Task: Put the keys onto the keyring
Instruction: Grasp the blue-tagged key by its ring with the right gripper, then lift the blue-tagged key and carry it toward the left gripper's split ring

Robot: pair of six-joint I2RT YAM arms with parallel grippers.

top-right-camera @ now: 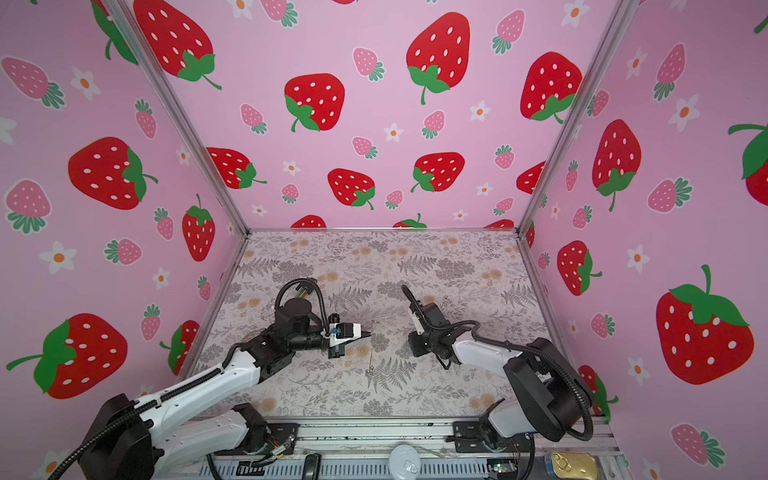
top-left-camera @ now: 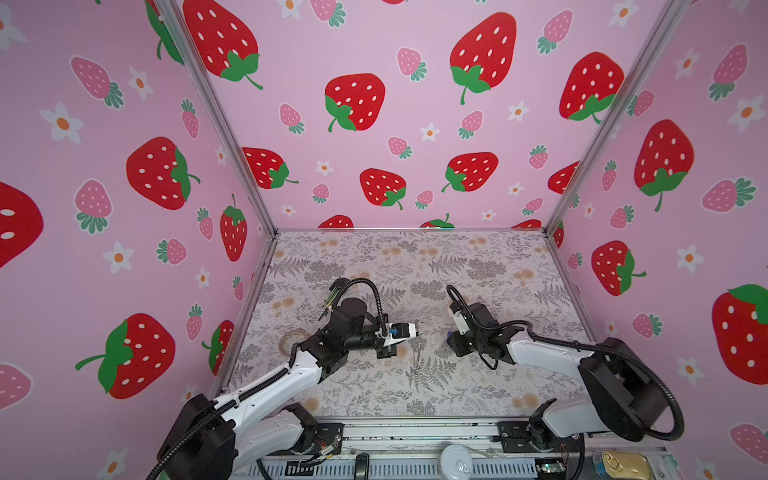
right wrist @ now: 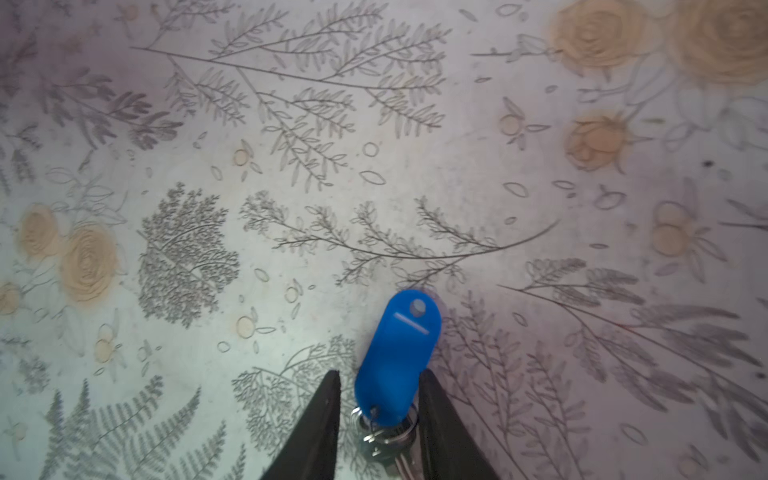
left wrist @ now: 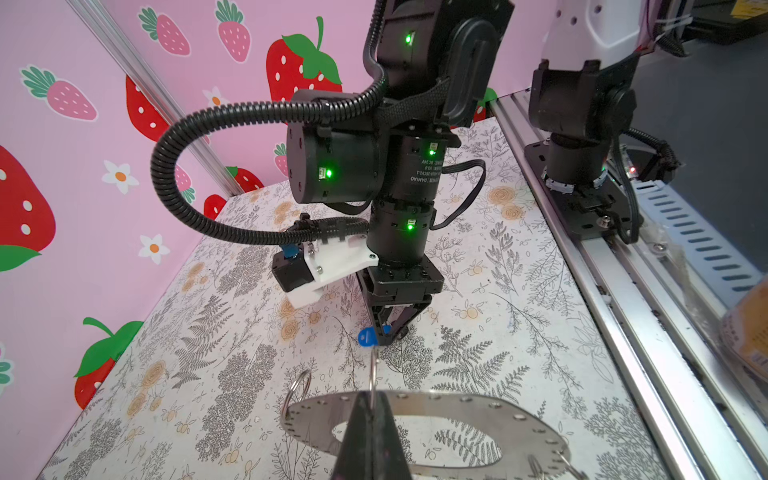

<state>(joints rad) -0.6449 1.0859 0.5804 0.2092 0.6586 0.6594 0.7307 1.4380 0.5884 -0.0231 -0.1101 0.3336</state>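
Observation:
My left gripper (left wrist: pixel 372 394) is shut on the rim of the keyring (left wrist: pixel 457 409), a wide flat grey ring with small holes and a wire loop (left wrist: pixel 297 386) at its edge. It holds the ring off the table. Both top views show the ring edge-on (top-left-camera: pixel 417 353) (top-right-camera: pixel 371 353), hanging from the left gripper (top-left-camera: pixel 415 325). The key (right wrist: pixel 399 345), with its blue head and small split ring, lies on the table. My right gripper (right wrist: pixel 379 374) points down over it, jaws partly apart on either side of the head, with a slim gap on one side. From the left wrist the key (left wrist: pixel 368 336) shows at the right fingertips.
A pale tan coil (top-left-camera: pixel 291 340) lies left of the left arm. A bundle of coloured hex keys (top-left-camera: pixel 332 297) sits behind it. Pink strawberry walls close three sides. A metal rail (top-left-camera: pixel 415 432) runs along the front edge, with a gold tin (top-left-camera: pixel 625 463) past it.

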